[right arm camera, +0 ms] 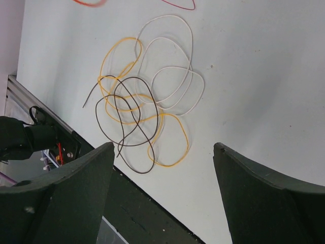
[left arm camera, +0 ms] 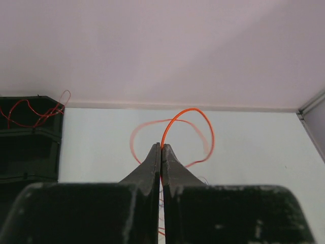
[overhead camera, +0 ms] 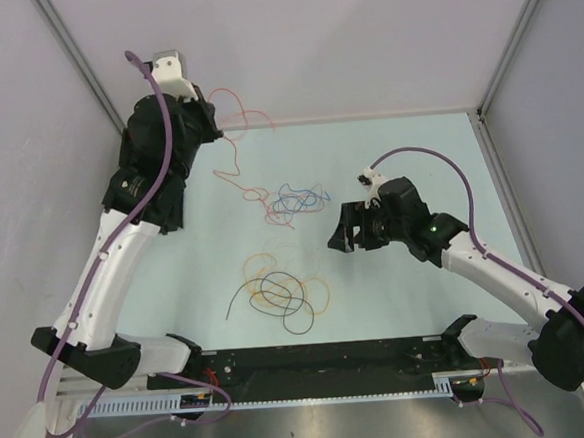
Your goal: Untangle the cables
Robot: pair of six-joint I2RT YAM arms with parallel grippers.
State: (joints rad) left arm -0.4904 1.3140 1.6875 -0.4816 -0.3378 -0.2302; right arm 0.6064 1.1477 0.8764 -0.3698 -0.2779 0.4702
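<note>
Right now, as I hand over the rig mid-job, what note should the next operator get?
Left gripper: shut on the red cable, raised at the far left of the table.
Right gripper: open, holding nothing, hovering above the table beside the near pile.
Cables: blue-and-red tangle mid-table; near pile of yellow, black and white toward the front edge.
Done: one red cable partly drawn out; its tail appears to reach the blue-and-red tangle.
Left: free that cable, then separate both clumps.
</note>
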